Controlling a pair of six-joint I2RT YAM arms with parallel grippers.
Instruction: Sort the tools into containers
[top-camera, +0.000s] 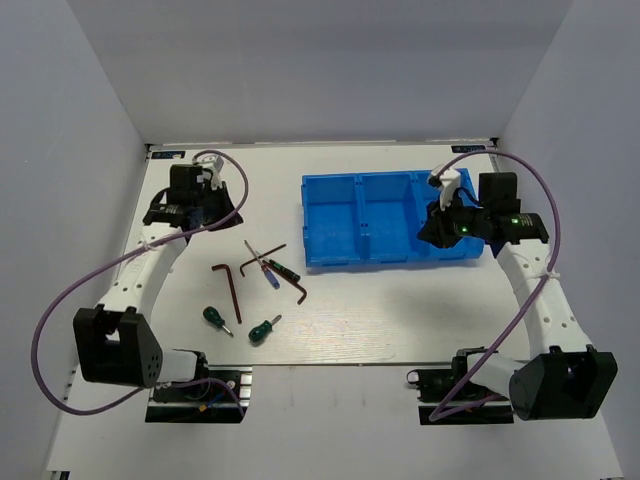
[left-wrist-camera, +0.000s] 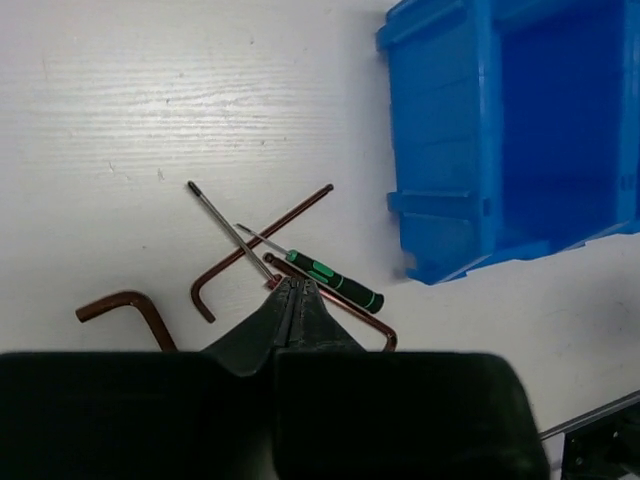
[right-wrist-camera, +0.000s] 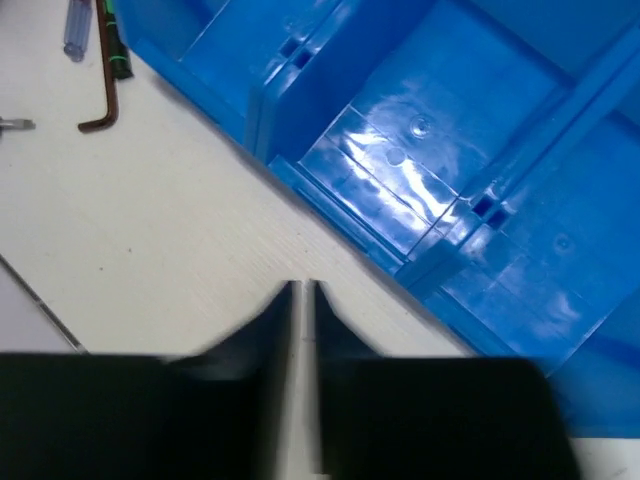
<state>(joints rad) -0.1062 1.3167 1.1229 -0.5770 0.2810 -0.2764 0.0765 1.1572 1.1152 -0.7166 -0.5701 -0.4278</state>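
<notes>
Tools (top-camera: 229, 290) lie loose on the tabletop (top-camera: 400, 310), all left of the bin (top-camera: 350, 260) and apart from it. One hex key (top-camera: 228, 288) lies alone on the left of the group. Two more hex keys (top-camera: 265, 255) (top-camera: 297, 285) lie in a crossed heap with the blue screwdriver (top-camera: 271, 279) and the black screwdriver (top-camera: 284, 268), nearest the bin. In the left wrist view the black screwdriver's handle rests alongside one hex key, and the blue one's thin shaft crosses another. Two green screwdrivers (top-camera: 213, 318) (top-camera: 262, 330) lie nearer the arms, close together but not touching.

The bin stands at the far right of the tabletop, its three compartments side by side.

The left arm (top-camera: 165, 250) reaches to the far left corner. Its jaws are clenched tight, with nothing between them, and in the wrist view they hang above the crossed heap without touching it. The right arm (top-camera: 535, 290) ends at the bin's right end. Its jaws are clenched to a thin slit, grasping nothing, and in its wrist view their tips sit over bare tabletop just beside the bin's near wall.
</notes>
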